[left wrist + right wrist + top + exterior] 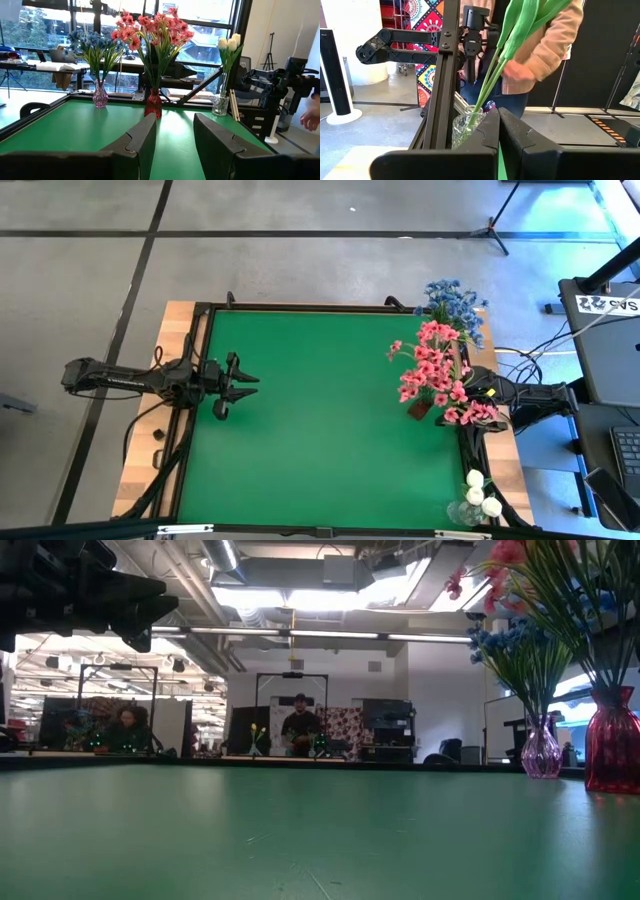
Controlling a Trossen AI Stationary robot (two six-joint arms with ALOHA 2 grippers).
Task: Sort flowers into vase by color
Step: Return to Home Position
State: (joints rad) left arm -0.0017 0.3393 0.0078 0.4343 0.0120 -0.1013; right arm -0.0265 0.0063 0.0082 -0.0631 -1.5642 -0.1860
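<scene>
White flowers (pixel 476 496) stand in the transparent vase (pixel 219 105).
Left claw (pixel 175 124) partly open, empty, above the bench (pixel 320 420); right claw (pixel 498 119) clenched, empty, near that vase.

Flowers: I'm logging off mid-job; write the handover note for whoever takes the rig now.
Left end effector: open, empty, near the left edge of the mat.
Right end effector: shut, empty, by the transparent vase at the right edge.
Blue flowers in the purple vase, pink flowers in the red vase, white flowers in the transparent vase.
Done: no flower lies loose on the mat.
Left: park both arms.
</scene>
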